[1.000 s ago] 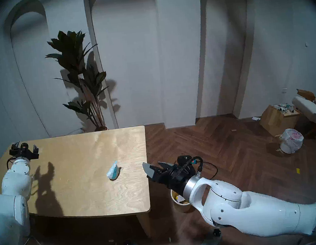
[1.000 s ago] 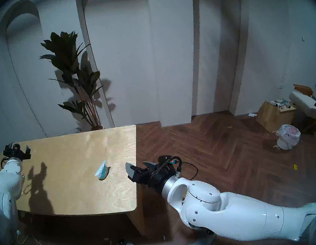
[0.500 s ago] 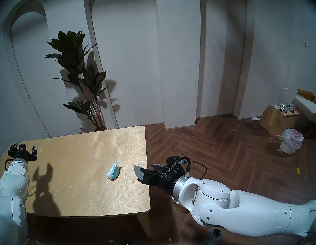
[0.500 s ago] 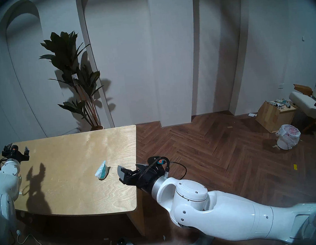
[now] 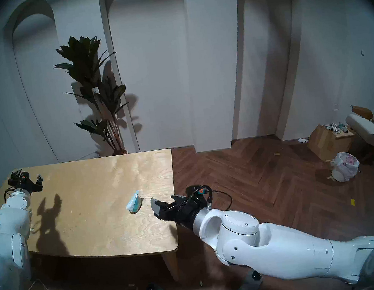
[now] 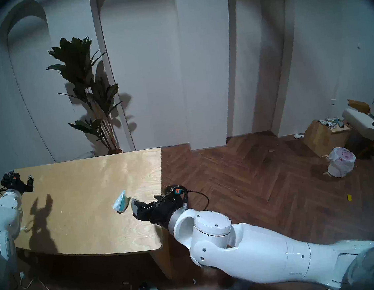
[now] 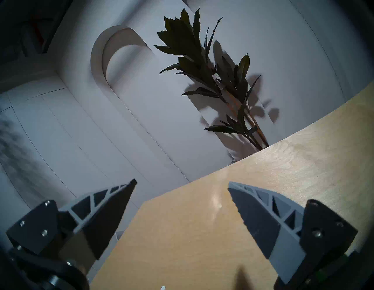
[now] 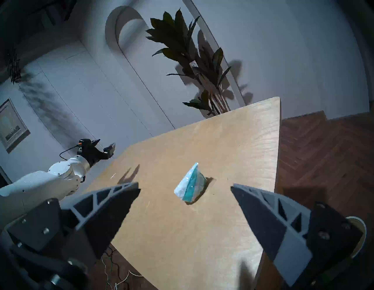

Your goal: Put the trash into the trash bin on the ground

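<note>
Table: pale plywood table (image 5: 101, 219) with rounded corners, standing on a dark herringbone wood floor (image 5: 265, 179).
Trash item: soft teal-and-white pouch (image 5: 134, 202), lying on the table top toward its right edge, propped up to a peak. Also seen in the right wrist view (image 8: 190, 185), resting on the wood with a short shadow beside it.
Right gripper: black gripper with grey ribbed fingers (image 5: 164, 202) on the white right arm, reaching in over the table's right edge. Jaws spread wide, nothing between them. In the right wrist view (image 8: 185, 187) the pouch lies ahead of the fingertips, between their lines, not touched by either finger.
Left gripper: matching black gripper (image 5: 29, 177) at the far left corner of the table, well apart from the pouch. Jaws released and empty; the left wrist view (image 7: 181, 183) shows only bare table top and wall between the fingers.
Trash bin: round cream-yellow bin with thick pale rim (image 8: 360, 235), only a sliver visible behind the right finger in the right wrist view, below table level off the table's right side. Contents cannot be told. Hidden by the right arm in both head views.
Other items: tall dark-leaved potted plant (image 5: 94, 86) behind the table; square light-wood box (image 5: 327, 141) and white bin lined with a pink-printed bag (image 5: 344, 166) at far right, beside a cream-cushioned wooden chair (image 5: 372, 126).
</note>
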`<action>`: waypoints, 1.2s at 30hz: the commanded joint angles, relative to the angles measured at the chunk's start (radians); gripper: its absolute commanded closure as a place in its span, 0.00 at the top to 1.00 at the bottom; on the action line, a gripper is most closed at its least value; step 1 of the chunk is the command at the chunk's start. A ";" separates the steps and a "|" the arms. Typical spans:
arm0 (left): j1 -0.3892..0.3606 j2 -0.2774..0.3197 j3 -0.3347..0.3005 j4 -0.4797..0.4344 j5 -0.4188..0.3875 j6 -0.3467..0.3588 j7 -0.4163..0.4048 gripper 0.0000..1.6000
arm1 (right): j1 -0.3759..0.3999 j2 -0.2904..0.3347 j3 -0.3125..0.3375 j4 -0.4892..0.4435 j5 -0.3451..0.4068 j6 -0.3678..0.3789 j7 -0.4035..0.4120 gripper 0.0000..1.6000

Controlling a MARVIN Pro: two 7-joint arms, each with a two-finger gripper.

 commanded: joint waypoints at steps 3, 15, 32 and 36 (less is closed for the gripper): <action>-0.005 0.032 -0.009 -0.020 -0.007 -0.022 -0.021 1.00 | 0.054 -0.078 -0.005 0.024 -0.018 0.021 -0.019 1.00; 0.004 0.049 -0.021 -0.025 -0.022 -0.042 -0.072 1.00 | 0.106 -0.149 -0.028 0.096 -0.041 0.065 -0.063 1.00; 0.017 0.073 -0.038 -0.035 -0.043 -0.071 -0.147 1.00 | 0.171 -0.258 -0.066 0.196 -0.073 0.125 -0.122 1.00; 0.020 0.079 -0.042 -0.038 -0.048 -0.078 -0.167 1.00 | 0.183 -0.288 -0.080 0.218 -0.080 0.140 -0.136 1.00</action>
